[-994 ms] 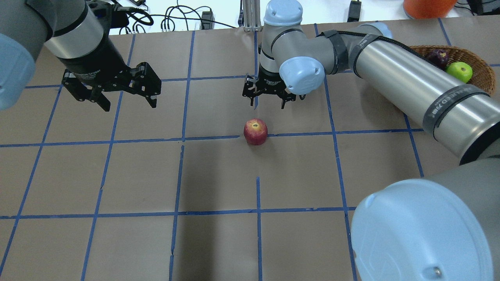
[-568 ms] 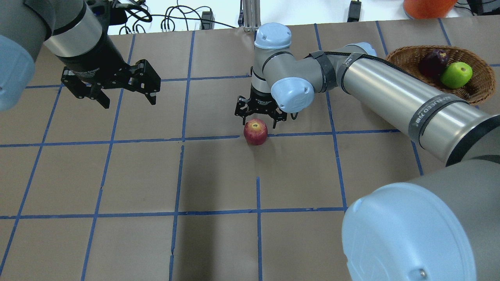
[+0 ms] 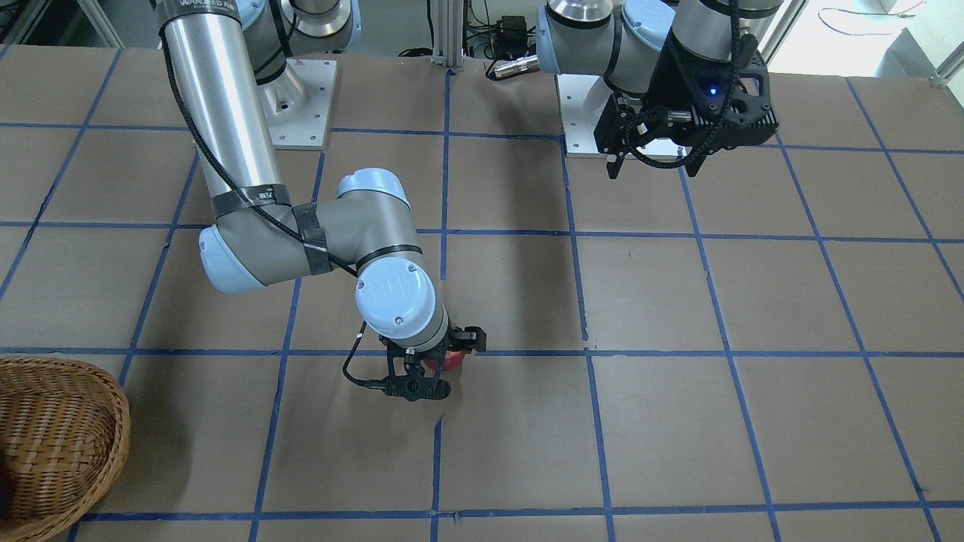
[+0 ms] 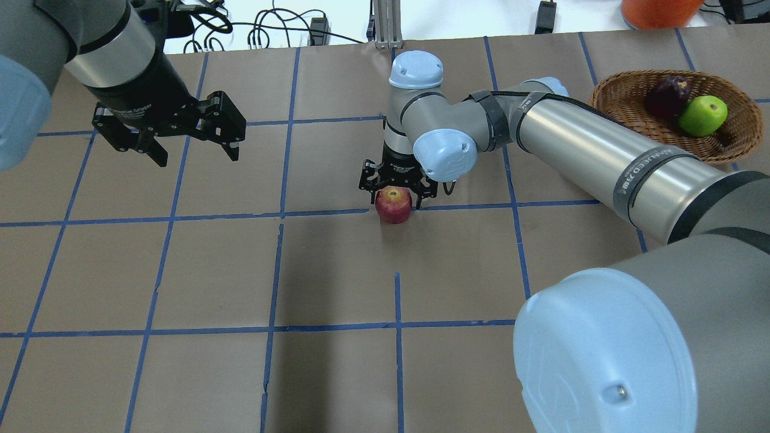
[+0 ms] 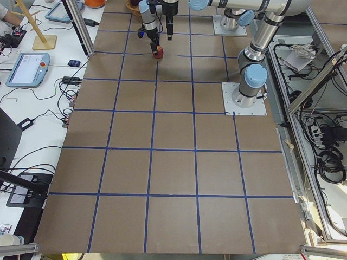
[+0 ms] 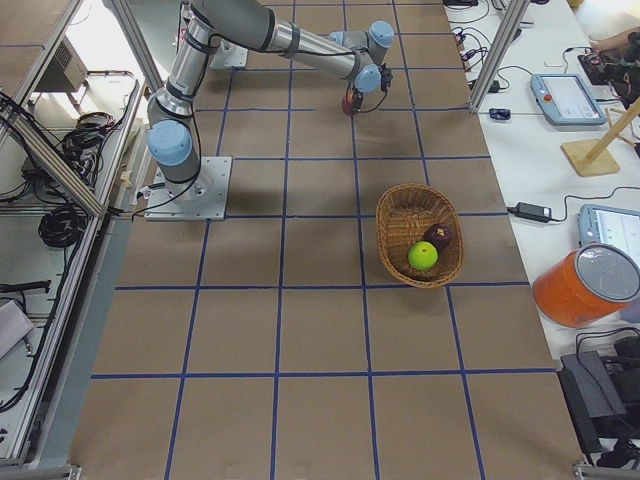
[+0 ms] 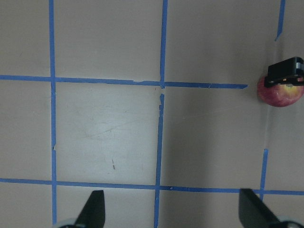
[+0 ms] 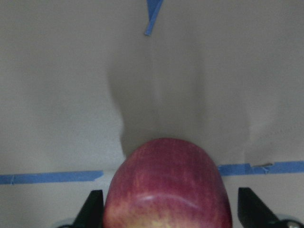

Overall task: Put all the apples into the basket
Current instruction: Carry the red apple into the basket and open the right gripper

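The red apple (image 4: 394, 207) with a yellowish patch sits on the brown table near its middle, on a blue tape line. My right gripper (image 4: 394, 193) is open and lowered around the apple. In the right wrist view the apple (image 8: 166, 185) lies between the fingers (image 8: 92, 209), apart from both. My left gripper (image 4: 198, 159) is open and empty, held above the table at the far left. The wicker basket (image 4: 743, 123) stands at the far right and holds the green apple (image 4: 702, 115) and the maroon apple (image 4: 666, 96).
An orange container (image 4: 659, 12) and cables (image 4: 271, 30) lie beyond the table's far edge. My right arm's long forearm (image 4: 601, 144) stretches between the basket and the red apple. Blue tape lines grid the table.
My right gripper has moved down and towards the red apple, from beyond it to around it, still open. Its arm has swung clear of the basket. The left gripper has barely moved.
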You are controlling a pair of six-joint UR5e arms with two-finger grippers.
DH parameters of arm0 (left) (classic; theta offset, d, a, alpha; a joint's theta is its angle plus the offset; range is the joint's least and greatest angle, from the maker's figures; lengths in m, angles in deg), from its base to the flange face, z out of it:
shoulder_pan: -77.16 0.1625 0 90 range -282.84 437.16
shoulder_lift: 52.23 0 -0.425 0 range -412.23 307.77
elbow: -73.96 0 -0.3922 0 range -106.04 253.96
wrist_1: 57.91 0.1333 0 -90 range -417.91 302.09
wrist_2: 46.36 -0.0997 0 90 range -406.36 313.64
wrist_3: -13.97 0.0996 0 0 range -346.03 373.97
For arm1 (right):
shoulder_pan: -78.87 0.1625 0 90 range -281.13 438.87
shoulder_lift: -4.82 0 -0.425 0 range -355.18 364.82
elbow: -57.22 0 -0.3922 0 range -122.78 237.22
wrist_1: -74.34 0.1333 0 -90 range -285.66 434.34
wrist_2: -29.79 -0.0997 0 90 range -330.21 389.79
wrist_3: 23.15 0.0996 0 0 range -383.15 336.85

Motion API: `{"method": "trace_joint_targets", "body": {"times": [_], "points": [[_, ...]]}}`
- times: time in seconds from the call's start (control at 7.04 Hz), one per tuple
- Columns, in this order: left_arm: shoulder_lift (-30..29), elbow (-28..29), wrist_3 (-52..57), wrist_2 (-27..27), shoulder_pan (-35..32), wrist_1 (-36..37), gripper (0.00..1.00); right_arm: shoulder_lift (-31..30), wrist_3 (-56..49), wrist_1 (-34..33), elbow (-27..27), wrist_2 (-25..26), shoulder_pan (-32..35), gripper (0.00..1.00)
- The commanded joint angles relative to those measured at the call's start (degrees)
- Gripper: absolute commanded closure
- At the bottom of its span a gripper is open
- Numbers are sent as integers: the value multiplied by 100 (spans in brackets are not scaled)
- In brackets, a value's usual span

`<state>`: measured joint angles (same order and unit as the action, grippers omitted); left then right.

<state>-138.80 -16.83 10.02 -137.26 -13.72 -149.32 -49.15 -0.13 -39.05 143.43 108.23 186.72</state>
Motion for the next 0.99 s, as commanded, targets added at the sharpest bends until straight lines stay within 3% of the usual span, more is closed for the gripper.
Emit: {"method": "trace_joint_targets", "body": {"times": [0.0,0.14,0.28,0.43,0.71,0.85], "points": [[0,0,0,-6,1,0,0,27,228,-165,1,-48,52,87],[0,0,0,-6,1,0,0,-25,273,-183,-51,21,52,100],[9,0,0,-6,1,0,0,-226,256,-123,-122,109,-79,100],[9,0,0,-6,9,-9,0,-628,178,-96,-87,693,-297,100],[9,0,0,-6,9,-9,0,-1096,-145,202,-122,918,-1401,100],[18,-9,0,-6,18,-9,0,-1246,-1036,403,-148,1415,-1886,100]]}}
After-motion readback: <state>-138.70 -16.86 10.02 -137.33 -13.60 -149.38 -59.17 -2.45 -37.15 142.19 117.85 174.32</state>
